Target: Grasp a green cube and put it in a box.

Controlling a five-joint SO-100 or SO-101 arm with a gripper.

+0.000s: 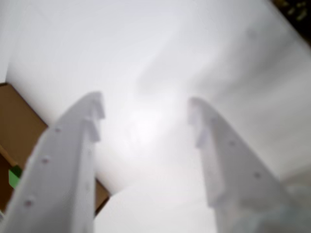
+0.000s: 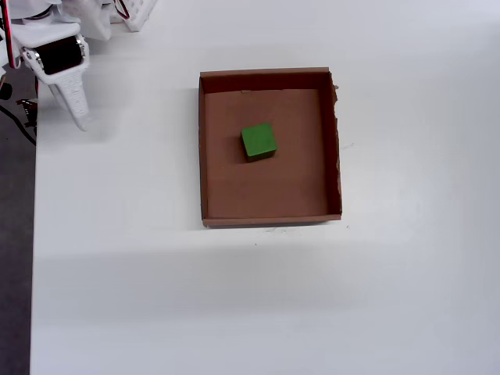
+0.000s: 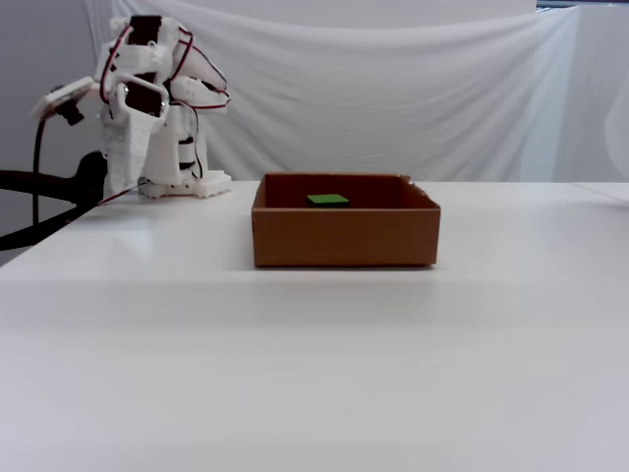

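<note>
The green cube (image 2: 258, 141) sits on the floor of the box (image 2: 269, 209), a little above the middle in the overhead view, touching no wall. In the fixed view only its top (image 3: 327, 200) peeks over the front wall of the box (image 3: 344, 236). The arm (image 3: 147, 118) is folded up at the far left corner of the white table (image 2: 234, 305), well apart from the box. In the wrist view the gripper (image 1: 146, 109) is empty, its two white fingers (image 1: 73, 155) spread apart over bare table, with the box's corner (image 1: 19, 131) at the left edge.

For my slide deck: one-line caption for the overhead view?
Green cube resting inside the box, with the arm's gripper parked off at the table's upper-left corner.
</note>
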